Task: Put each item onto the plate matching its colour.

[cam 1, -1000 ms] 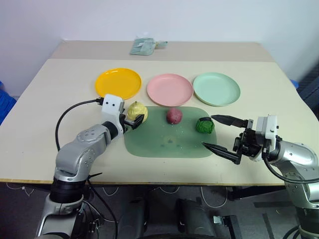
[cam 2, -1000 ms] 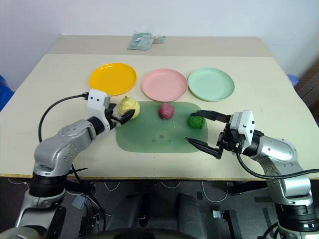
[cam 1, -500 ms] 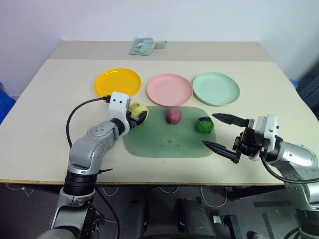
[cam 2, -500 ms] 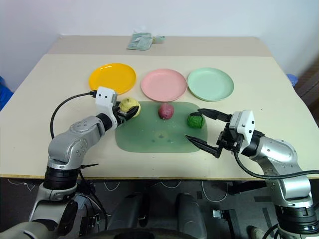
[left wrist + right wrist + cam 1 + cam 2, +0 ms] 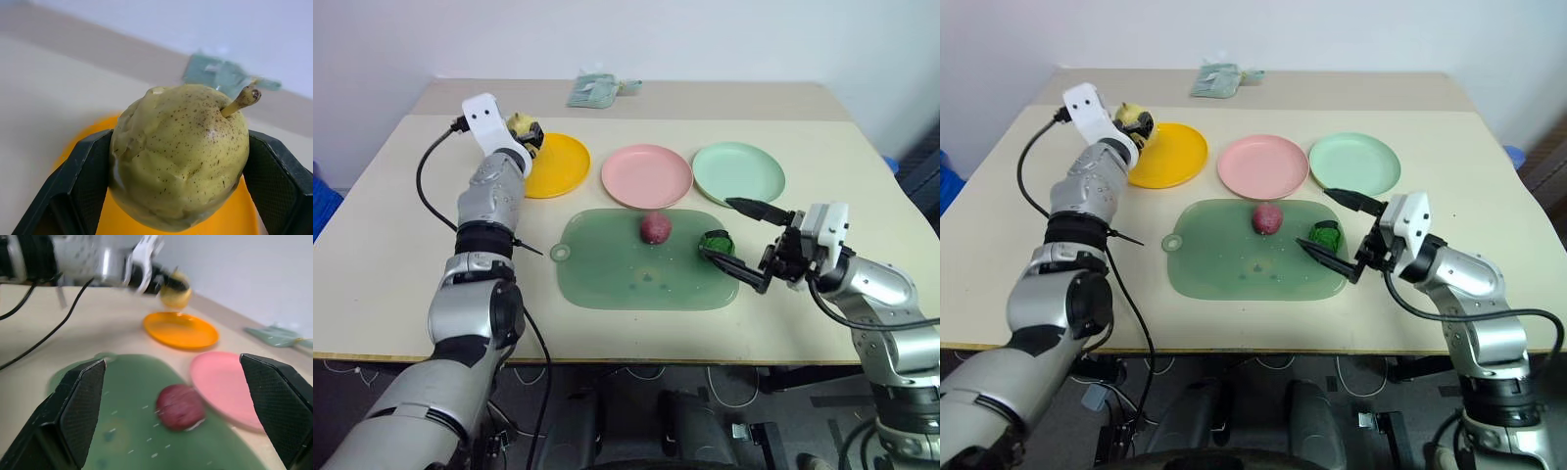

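- My left fingers (image 5: 58, 196) are clamped on the pale yellow pear (image 5: 178, 154), one on each side of it, stem pointing up; I hold it in the air over the far left edge of the orange-yellow plate (image 5: 553, 164).
- My right fingers (image 5: 736, 238) stand wide apart with nothing between them, level above the right end of the green mat (image 5: 607, 264); the dark green leafy ball (image 5: 714, 242) lies just beside the nearer fingertip.
- The maroon-pink round item (image 5: 655, 228) rests on the far middle of the mat, just near of the pink plate (image 5: 646, 176).
- I count three plates in a row, left to right: orange-yellow, pink, mint green (image 5: 738, 174). All three are bare.
- I count three toy foods: one in my grip, two on the mat.
- A folded greenish packet (image 5: 595, 91) lies at the far edge of the surface (image 5: 391, 225); I can read no writing on it.
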